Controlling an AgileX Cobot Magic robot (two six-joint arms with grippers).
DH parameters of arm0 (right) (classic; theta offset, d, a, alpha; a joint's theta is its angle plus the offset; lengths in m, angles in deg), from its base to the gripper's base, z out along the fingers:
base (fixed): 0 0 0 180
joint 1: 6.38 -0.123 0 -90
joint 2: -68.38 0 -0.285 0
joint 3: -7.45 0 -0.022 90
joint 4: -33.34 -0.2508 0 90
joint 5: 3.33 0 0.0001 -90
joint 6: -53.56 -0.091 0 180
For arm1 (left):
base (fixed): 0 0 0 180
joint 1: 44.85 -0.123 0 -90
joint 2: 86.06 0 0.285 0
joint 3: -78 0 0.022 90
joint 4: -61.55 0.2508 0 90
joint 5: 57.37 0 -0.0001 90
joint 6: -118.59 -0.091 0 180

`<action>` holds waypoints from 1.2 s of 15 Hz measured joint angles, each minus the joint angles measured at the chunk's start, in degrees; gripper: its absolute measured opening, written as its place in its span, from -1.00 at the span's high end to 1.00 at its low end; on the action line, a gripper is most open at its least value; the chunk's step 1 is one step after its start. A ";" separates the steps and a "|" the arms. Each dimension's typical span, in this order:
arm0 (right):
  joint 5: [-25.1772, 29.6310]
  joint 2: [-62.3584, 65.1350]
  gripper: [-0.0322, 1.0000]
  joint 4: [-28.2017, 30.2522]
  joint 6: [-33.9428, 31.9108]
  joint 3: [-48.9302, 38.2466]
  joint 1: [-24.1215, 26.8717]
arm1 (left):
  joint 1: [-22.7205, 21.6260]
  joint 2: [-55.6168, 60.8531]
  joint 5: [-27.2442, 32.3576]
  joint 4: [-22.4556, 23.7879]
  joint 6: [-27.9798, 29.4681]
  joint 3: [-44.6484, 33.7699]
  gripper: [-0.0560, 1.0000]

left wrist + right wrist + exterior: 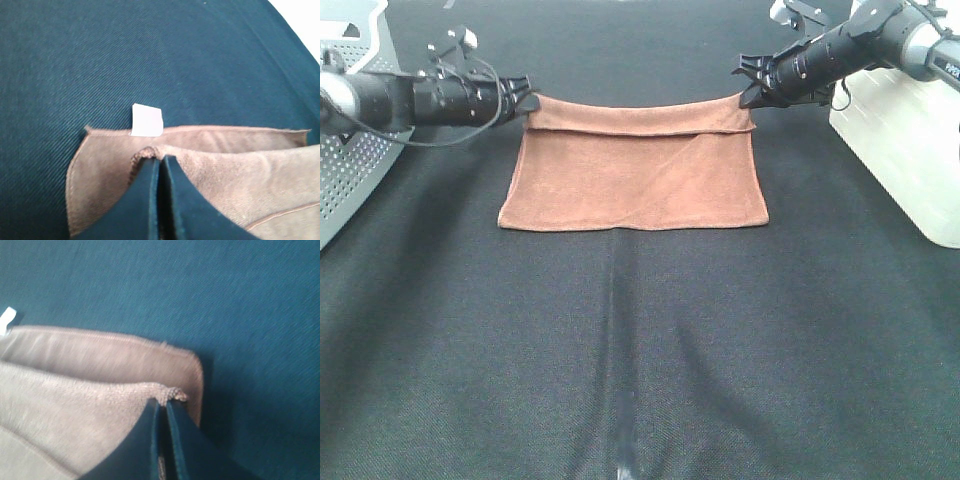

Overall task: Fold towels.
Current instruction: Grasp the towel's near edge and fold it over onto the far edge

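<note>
Both of my arms are reaching in from the sides at the far end of the reddish-brown towel [635,175]. It lies spread on the dark cloth of the counter [640,360], around the middle, with its near edge flat and straight.

My left hand [525,98] is at the far left corner. In the left wrist view the left hand [160,162] has its jaws pressed together on a bunched bit of the towel's [235,175] upper layer. It is clamped tight, with cloth squeezed at the tips. Just beyond the pinch a lower layer lies flat on the counter, its stitched hem showing, and the small white tag [147,120] pokes out from that edge onto the dark cloth.

My right hand [748,88] is at the far right corner. In its own wrist view the right hand [162,405] is closed the same way, nipping a little peak of the towel [75,405]. The rounded corner of the lower layer lies just past it, and the tag [7,320] is far off along the edge.

From above, a narrow band runs across the towel's far side between my two hands, and a faint diagonal crease crosses the middle. A grey perforated panel [345,170] stands at the left edge, and a white box [900,150] at the right, both apart from the towel.
</note>
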 joint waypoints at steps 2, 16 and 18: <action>-0.63 -0.29 0.91 0.00 0.00 0.00 0.00 | 0.69 -0.40 -0.92 0.23 -0.17 0.17 0.80; 23.20 3.04 -0.45 2.01 -2.86 0.23 0.00 | -0.52 3.38 19.42 29.97 22.40 0.52 -0.46; 27.10 3.04 -0.45 2.06 -4.53 0.23 0.00 | -2.12 4.13 24.41 33.12 27.16 0.57 -0.46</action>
